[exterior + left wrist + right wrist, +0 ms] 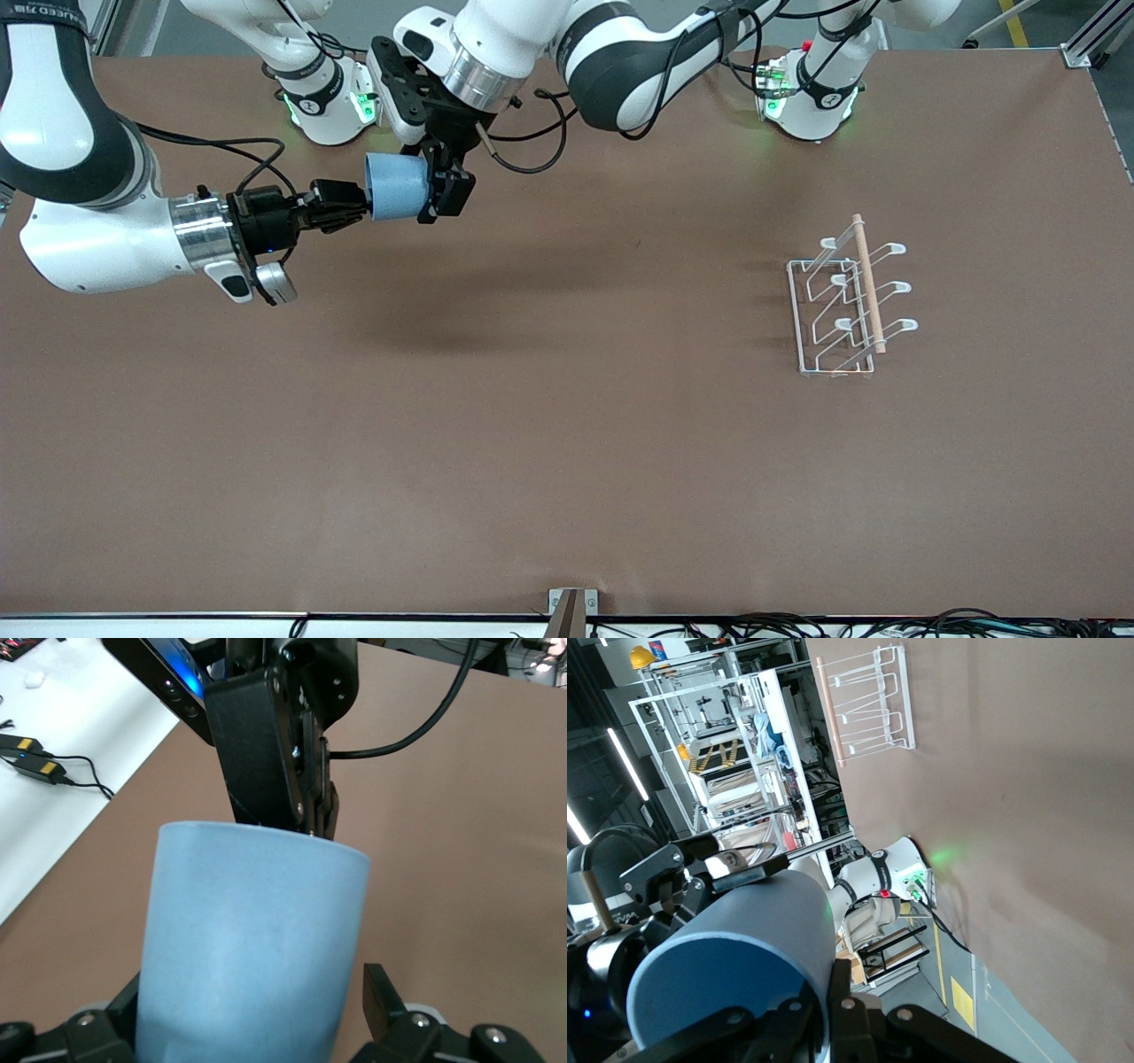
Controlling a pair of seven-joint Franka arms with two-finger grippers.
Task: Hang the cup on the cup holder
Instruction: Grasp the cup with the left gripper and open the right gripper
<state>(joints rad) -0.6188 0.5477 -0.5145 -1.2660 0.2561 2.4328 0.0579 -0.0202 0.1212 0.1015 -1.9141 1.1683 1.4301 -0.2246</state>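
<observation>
The light-blue cup (399,186) lies on its side in the air, over the table close to the right arm's base. My right gripper (359,211) is shut on its rim, one finger inside and one outside, as the right wrist view (833,979) shows on the cup (744,939). My left gripper (443,190) straddles the cup's other end with its jaws open; in the left wrist view (252,1014) one finger (383,997) stands clear of the cup (257,939). The white wire cup holder (846,301) with its wooden rod stands toward the left arm's end of the table.
The brown table (567,443) is bare apart from the holder, which also shows in the right wrist view (868,704). Both arm bases (328,106) stand along the table's edge farthest from the front camera. Cables hang under the left arm.
</observation>
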